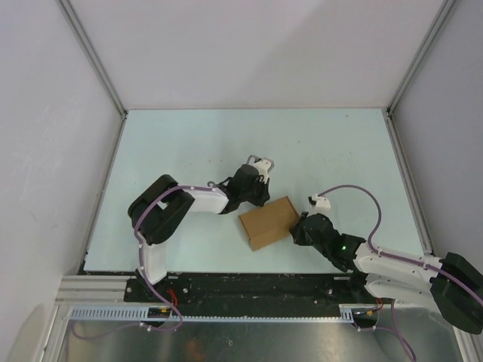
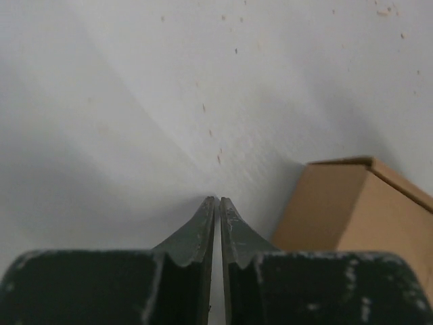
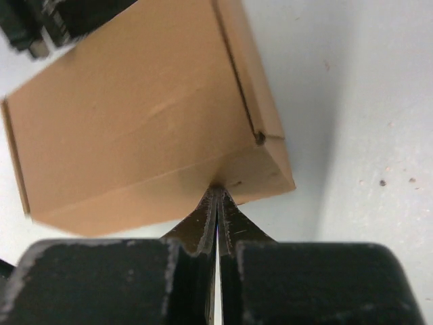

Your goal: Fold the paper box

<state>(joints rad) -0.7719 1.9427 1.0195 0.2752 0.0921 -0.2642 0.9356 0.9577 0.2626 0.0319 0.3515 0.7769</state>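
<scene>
The paper box (image 1: 268, 222) lies in the middle of the table as a closed tan rectangular box. My left gripper (image 1: 259, 199) sits just beyond its far long edge, shut with nothing between the fingers. In the left wrist view that gripper (image 2: 218, 200) points at bare table, with the paper box (image 2: 345, 203) off to its right and apart from it. My right gripper (image 1: 300, 227) is at the box's right end. In the right wrist view it (image 3: 218, 190) is shut, its tips touching the lower edge of the paper box (image 3: 135, 115).
The pale table (image 1: 226, 143) is ringed by white walls with metal corner posts (image 1: 94, 56). Both arm bases stand along the near edge. Part of the left arm (image 3: 40, 24) shows at the top left of the right wrist view, beyond the box.
</scene>
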